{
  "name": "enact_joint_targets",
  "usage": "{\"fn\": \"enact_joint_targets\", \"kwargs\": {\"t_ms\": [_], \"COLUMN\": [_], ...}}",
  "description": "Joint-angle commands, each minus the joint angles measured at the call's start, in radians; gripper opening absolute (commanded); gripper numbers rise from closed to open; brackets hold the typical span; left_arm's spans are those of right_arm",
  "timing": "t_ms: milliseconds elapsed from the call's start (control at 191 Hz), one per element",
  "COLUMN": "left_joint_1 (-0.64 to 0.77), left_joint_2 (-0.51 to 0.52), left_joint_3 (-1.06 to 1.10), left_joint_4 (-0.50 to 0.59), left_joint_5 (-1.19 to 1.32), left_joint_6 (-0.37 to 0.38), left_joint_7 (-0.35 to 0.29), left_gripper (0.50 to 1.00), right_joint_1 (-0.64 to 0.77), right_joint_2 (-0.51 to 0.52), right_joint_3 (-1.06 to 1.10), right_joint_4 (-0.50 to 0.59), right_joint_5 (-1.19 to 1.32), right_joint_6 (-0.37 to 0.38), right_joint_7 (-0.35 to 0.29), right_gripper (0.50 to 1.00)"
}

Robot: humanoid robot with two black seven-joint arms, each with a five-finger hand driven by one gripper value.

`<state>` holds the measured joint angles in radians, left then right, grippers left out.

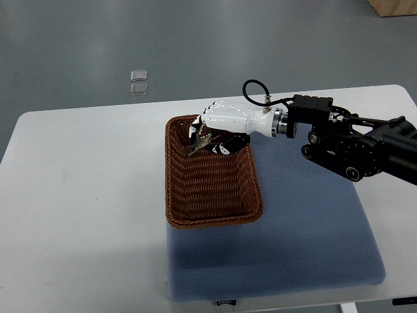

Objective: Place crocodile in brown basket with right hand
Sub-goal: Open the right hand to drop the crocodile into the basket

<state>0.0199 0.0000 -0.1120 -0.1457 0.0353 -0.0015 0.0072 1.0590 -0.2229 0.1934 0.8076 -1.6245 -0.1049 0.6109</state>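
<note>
- From my seat at the remote station I had one steep downward view, and only one arm was in it: the black forearm (352, 147) came in from the right edge and reached leftward over the work.
- The right hand (225, 120) (white shell, dark fingers (225, 145)) sat over the far end of the brown basket (171, 189), just inside its far rim.
- Its fingers were curled and clamped on the crocodile (199, 143) — a small dark-green shape poking out below the knuckles, tilted with one end pointing down into the basket.
- I could not tell whether the crocodile touched the woven floor or hung just above it; it was within the basket's outline either way.
- The rest of the basket's inside showed only weave.
- The basket stood lengthwise away from me, on the blue mat along its left edge, with the bare white table (85, 195) to the left — the mat covered the table's right and near portion.
- A black cable (253, 88) looped up from the wrist.
- Beyond the table, two small clear tiles (138, 81) lay on the grey floor (65, 52), one just behind the other.
</note>
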Motion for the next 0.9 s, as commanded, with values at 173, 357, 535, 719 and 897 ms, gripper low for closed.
{"fn": "enact_joint_targets", "kwargs": {"t_ms": [173,357,535,719,897], "left_joint_1": [0.0,0.0,0.0,0.0,0.0], "left_joint_2": [0.0,0.0,0.0,0.0,0.0], "left_joint_3": [0.0,0.0,0.0,0.0,0.0], "left_joint_4": [0.0,0.0,0.0,0.0,0.0], "left_joint_5": [0.0,0.0,0.0,0.0,0.0], "left_joint_6": [0.0,0.0,0.0,0.0,0.0], "left_joint_7": [0.0,0.0,0.0,0.0,0.0], "left_gripper": [1.0,1.0,1.0,1.0,1.0], "right_joint_1": [-0.001,0.006,0.012,0.003,-0.056], "right_joint_2": [-0.012,-0.032,-0.047,-0.059,-0.093], "right_joint_3": [0.0,0.031,0.075,0.107,0.208], "right_joint_4": [-0.001,0.005,0.027,0.027,0.027], "right_joint_5": [0.002,0.005,0.008,0.064,0.29], "right_joint_6": [0.002,0.008,0.005,0.031,0.139], "right_joint_7": [-0.011,-0.013,-0.002,-0.017,-0.095], "right_gripper": [0.84,0.897,0.926,0.924,0.924]}}
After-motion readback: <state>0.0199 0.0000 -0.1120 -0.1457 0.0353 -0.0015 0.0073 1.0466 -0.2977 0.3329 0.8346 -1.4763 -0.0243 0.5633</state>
